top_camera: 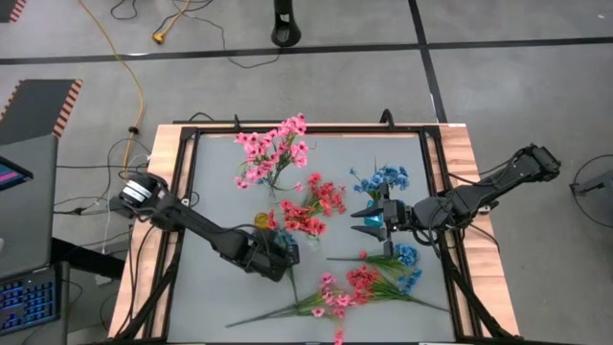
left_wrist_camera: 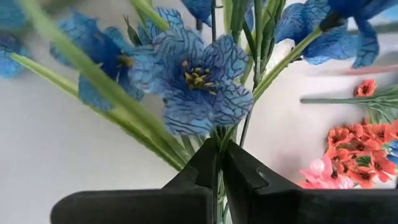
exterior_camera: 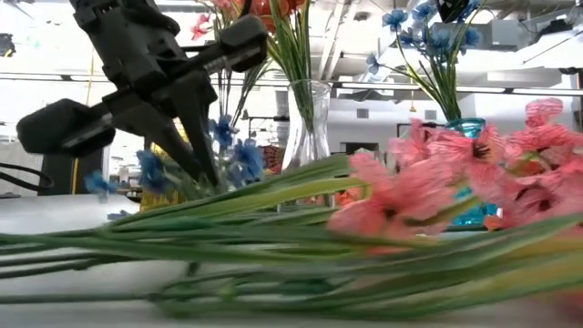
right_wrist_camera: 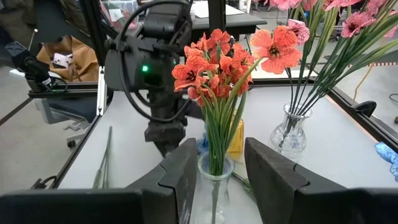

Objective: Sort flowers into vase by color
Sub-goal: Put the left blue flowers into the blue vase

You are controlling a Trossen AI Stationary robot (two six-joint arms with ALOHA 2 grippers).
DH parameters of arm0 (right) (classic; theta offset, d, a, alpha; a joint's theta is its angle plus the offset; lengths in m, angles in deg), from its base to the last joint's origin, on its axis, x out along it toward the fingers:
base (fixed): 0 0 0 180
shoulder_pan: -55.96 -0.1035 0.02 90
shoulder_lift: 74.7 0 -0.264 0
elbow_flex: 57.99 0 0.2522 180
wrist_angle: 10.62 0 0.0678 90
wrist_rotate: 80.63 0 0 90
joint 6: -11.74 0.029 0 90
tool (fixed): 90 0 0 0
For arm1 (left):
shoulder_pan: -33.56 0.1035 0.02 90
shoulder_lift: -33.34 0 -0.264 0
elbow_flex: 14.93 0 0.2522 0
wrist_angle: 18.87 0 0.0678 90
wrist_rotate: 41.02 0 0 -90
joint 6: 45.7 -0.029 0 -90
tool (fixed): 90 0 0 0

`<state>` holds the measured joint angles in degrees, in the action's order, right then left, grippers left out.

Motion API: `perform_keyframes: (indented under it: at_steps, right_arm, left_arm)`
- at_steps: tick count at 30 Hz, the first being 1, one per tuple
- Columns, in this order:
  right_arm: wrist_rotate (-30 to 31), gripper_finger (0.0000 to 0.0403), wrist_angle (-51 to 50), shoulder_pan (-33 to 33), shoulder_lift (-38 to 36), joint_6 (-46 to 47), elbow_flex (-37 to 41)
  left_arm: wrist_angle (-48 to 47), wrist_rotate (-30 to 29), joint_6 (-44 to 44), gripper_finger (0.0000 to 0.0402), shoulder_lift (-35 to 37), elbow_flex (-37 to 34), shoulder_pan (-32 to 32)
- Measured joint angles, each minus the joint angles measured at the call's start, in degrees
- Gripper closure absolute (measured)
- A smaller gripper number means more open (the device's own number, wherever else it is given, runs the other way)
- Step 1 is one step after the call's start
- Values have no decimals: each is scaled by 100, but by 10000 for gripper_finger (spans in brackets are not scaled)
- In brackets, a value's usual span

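Blue flower (left_wrist_camera: 194,81): stem clamped in left gripper (left_wrist_camera: 219,163), mid-table near front edge. Right gripper (right_wrist_camera: 214,163): fingers apart, beside coral vase (right_wrist_camera: 213,186). Risk: thin stem slipping; trailing leaves snagging loose flowers (top_camera: 359,287).

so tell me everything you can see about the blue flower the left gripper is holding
The blue flower is an artificial spray: fabric-looking petals with dark veining, a yellow centre, several thin green stems and narrow leaves. The left gripper is shut on its stems just below the blossoms. In the low view the blossoms sit beside the dark fingers, above the table. The right gripper waits open by the coral-red bunch.
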<state>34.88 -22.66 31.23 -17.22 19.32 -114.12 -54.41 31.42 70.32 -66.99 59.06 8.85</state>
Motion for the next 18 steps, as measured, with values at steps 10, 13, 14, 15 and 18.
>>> perform_keyframes:
  at_steps: [10, 13, 14, 15, 18]
  right_arm:
    - [-2, 241, 0, 0, 0, -2, 0]
    - [0, 241, -2, 0, 0, -2, 0]
    - [-1, 241, -1, 0, 0, -1, 0]
    - [0, 241, -2, 0, 0, 0, 0]
    - [0, 241, -2, 0, 0, 0, 0]
  left_arm:
    - [-509, -653, -721, 401, 628, 0, -42]
    - [-567, -848, -1021, 402, 799, 0, -42]
    - [-624, -901, -1098, 401, 851, 0, -42]
    - [-684, -967, -1180, 401, 908, 0, -42]
    - [-920, -1096, -1371, 401, 1091, 0, -71]
